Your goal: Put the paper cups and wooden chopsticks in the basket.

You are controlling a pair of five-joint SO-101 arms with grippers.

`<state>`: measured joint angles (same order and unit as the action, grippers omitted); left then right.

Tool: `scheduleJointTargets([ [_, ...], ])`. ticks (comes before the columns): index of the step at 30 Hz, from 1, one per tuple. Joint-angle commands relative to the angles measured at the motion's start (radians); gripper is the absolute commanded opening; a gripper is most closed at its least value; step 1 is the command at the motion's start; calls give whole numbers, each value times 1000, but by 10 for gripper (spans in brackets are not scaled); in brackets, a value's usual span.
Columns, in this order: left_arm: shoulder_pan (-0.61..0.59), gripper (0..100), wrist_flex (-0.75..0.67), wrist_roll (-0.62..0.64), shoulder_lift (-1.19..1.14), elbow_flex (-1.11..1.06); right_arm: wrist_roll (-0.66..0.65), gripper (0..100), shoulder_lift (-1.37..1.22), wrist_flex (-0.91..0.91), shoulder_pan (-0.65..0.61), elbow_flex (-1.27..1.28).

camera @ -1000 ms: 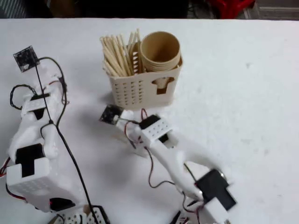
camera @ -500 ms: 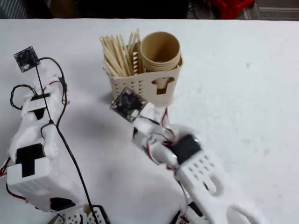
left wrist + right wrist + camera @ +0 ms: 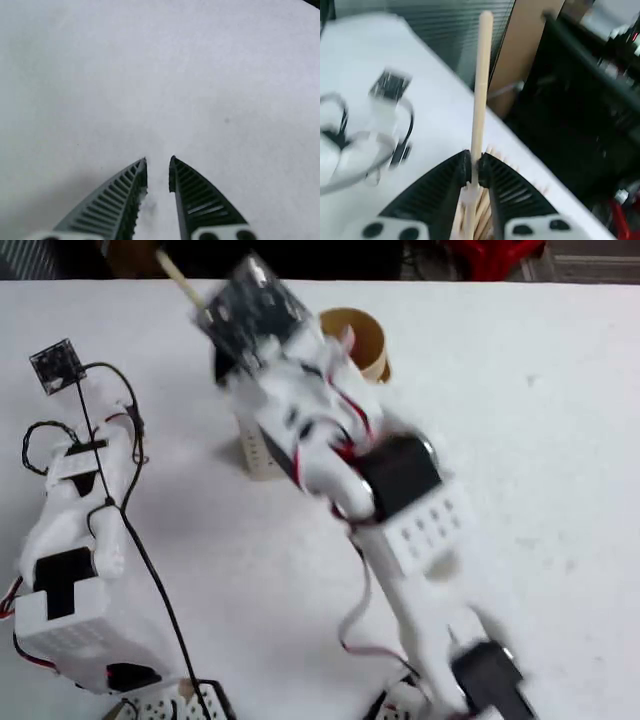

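Chopstick (image 3: 482, 75) of wood sat clamped in right hand (image 3: 475, 172), projecting past its fingertips, basket (image 3: 255, 455) beneath. Left hand (image 3: 157, 172) was slightly parted just above the surface (image 3: 150, 75).

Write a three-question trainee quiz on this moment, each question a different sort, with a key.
1. True or false: the right gripper is shut on a pale wooden chopstick.
2. What lies beneath the left gripper? A. the bare white table B. a red plate C. a folded cloth
3. Fill in: in the high view, the tan paper cup sits in the cream perforated plastic basket, which is mostly hidden by the ___ arm.
Key: 1 true; 2 A; 3 right.
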<state>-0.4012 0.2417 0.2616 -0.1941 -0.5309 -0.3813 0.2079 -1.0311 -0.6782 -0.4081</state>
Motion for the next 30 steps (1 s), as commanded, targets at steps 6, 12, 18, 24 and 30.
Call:
scheduleJointTargets([
  [6,2,92,0,-9,10,40,9,18,-262,124,85,-379],
  [12,4,92,-2,-9,10,40,195,19,-303,128,91,-379],
  [18,4,92,3,-9,10,40,249,149,-311,122,104,-377],
  [24,4,92,3,-9,10,40,241,172,-303,85,165,-377],
  [30,4,92,2,-9,10,40,239,22,-315,-61,349,-377],
])
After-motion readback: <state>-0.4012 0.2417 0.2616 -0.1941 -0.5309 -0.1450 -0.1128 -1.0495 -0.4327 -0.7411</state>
